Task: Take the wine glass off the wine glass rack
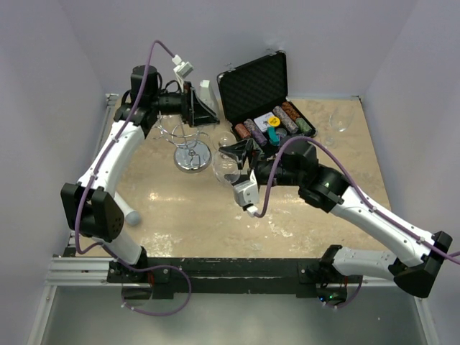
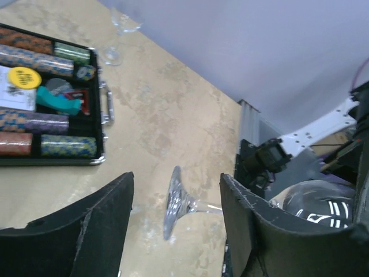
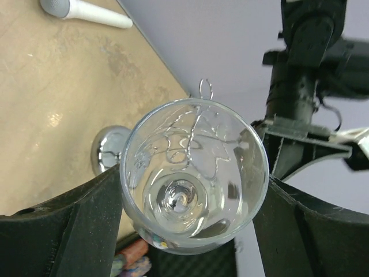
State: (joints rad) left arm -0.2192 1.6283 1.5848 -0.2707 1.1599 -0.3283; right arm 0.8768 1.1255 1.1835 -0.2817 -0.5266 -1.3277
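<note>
Wine glass (image 1: 224, 170) is clamped by its bowl in the right gripper (image 1: 231, 162), just to the right of the rack (image 1: 191, 154). We cannot tell whether its foot touches the wire.

At the far left of the table (image 1: 180, 208) we see a white stick with a grey rounded tip (image 1: 131, 218) lying flat, well apart from everything else. The left gripper (image 1: 201, 108) hangs at the back of the table, just behind the rack. In its wrist view the two black fingers (image 2: 104, 225) are spread wide and hold nothing. Through the gap between them we see the glass's foot and stem (image 2: 176, 202) turned sideways, with the bowl partly hidden behind one finger.

The rack's round mirrored base rests on the table, with its curved wire loops above it.

From the right wrist we look straight into the mouth of the glass (image 3: 193, 179). A black finger presses the bowl on each side. The rack's wires show through the glass, and its base (image 3: 106, 151) shows to the left of the bowl.

Further right, a black case (image 1: 251, 79) lies open with its lid raised and rows of chips (image 1: 277, 122) inside. Near the back right corner we see a second glass (image 1: 338, 122), apart from the case.
</note>
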